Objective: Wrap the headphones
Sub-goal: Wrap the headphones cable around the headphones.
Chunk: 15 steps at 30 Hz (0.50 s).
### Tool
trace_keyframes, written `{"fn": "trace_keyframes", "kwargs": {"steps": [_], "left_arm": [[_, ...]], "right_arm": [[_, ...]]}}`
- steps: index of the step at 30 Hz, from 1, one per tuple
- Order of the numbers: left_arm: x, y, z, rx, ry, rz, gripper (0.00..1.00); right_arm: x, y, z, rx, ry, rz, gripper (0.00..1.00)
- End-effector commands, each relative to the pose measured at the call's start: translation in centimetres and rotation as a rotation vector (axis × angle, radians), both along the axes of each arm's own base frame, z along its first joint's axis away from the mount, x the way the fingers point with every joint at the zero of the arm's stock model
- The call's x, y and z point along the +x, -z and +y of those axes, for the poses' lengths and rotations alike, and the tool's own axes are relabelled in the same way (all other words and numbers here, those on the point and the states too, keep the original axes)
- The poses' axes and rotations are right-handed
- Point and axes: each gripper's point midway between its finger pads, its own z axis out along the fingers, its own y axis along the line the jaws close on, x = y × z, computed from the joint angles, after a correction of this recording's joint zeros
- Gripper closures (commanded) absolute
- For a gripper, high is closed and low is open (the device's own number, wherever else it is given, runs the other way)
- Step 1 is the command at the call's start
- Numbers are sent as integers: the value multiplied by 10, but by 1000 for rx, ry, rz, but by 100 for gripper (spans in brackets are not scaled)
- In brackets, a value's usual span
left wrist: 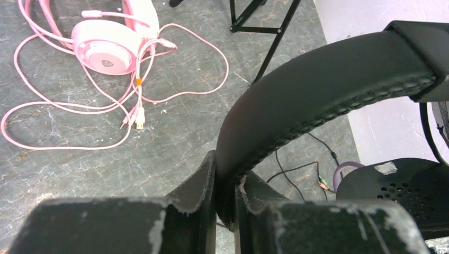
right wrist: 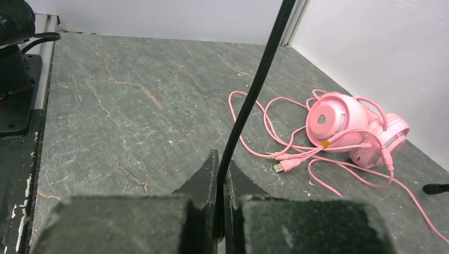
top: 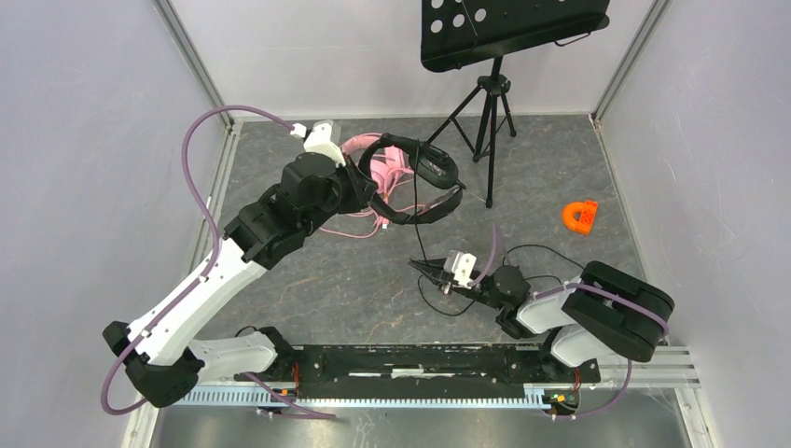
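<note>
Top view: the left gripper (top: 371, 187) is clamped on the headband of the black headset (top: 431, 168), which appears raised over the worktop (top: 308, 280) at 12 o'clock from the middle. I judge this keeps its lead hanging free for winding. The black cable (top: 417, 238) drops toward 6 o'clock into the right gripper (top: 422, 268), closed on it, with slack looping beside that arm. The pink headset (top: 381, 173) lies at 11 o'clock, partly hidden. An orange plastic piece (top: 580, 217) sits at 3 o'clock and a music stand (top: 490, 112) at 1 o'clock.

Left wrist view: the jaws pinch the padded band, and the pink headset lies at 10 o'clock with its pink cable (left wrist: 182, 92) sprawled unwrapped.

Right wrist view: the jaws are shut on the thin cable, which rises toward 12 o'clock. The worktop is grey and marbled, boxed in by pale walls.
</note>
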Motion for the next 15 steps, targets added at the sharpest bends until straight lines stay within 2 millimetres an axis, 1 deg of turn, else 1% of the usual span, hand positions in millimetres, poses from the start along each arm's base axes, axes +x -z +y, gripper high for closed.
{"fn": "trace_keyframes", "kwargs": {"steps": [1, 5, 8, 11, 15], "left_arm": [[-6, -63, -4, -117, 54, -132, 98], [-21, -56, -6, -64, 148, -114, 98], [-43, -54, -14, -37, 294, -113, 98], [-69, -52, -20, -8, 452, -125, 98], [-100, -40, -26, 42, 665, -128, 98]], "right_arm": [[3, -25, -13, 71, 40, -77, 100], [14, -33, -30, 96, 121, -88, 99], [25, -40, -47, 122, 201, -100, 97], [32, -52, -62, 157, 254, -124, 96], [37, -69, -73, 186, 294, -165, 95]]}}
